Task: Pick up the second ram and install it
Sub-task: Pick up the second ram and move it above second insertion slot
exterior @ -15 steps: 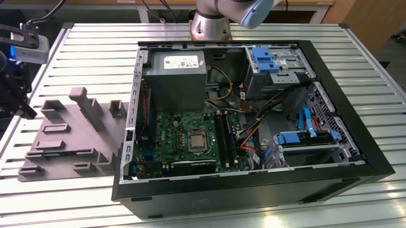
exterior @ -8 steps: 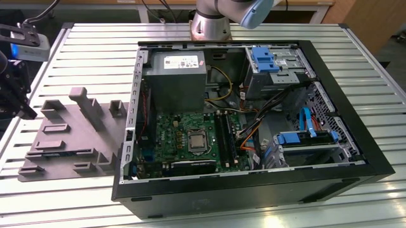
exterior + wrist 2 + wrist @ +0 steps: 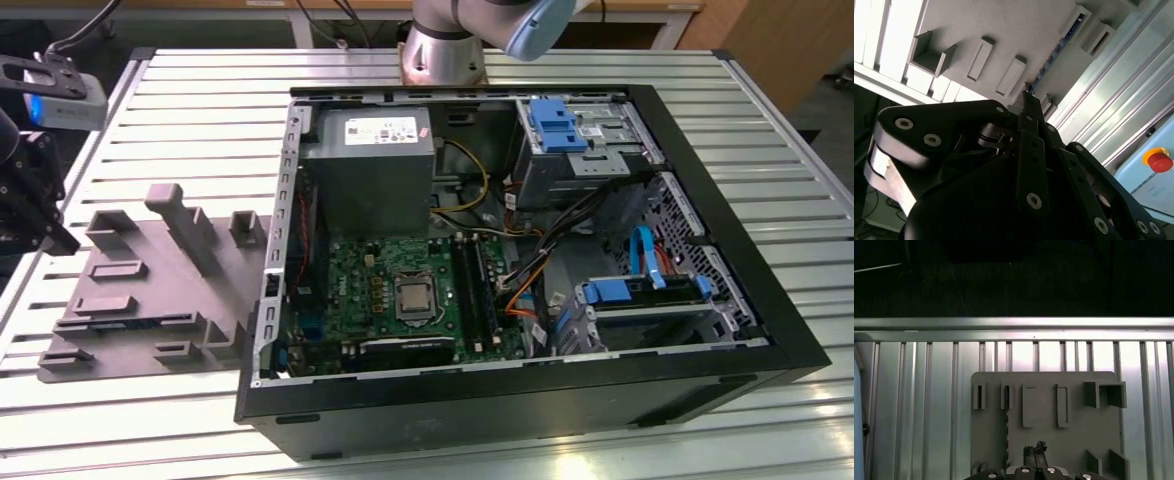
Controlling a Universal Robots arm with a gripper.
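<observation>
- The gripper is hovering above the grey tray, clenched and empty — I judge it must open first.
- The second ram is sitting in a narrow slot — aligning squarely along it matters.

Desk: pale aluminium slats lay side by side, with grooves between them.
Light: bright glare sat on the slats in the second wrist view.
Beyond the desk's edge: dark, unlit space.
Furniture: a wood-coloured panel stood at the exterior view's right.
</observation>
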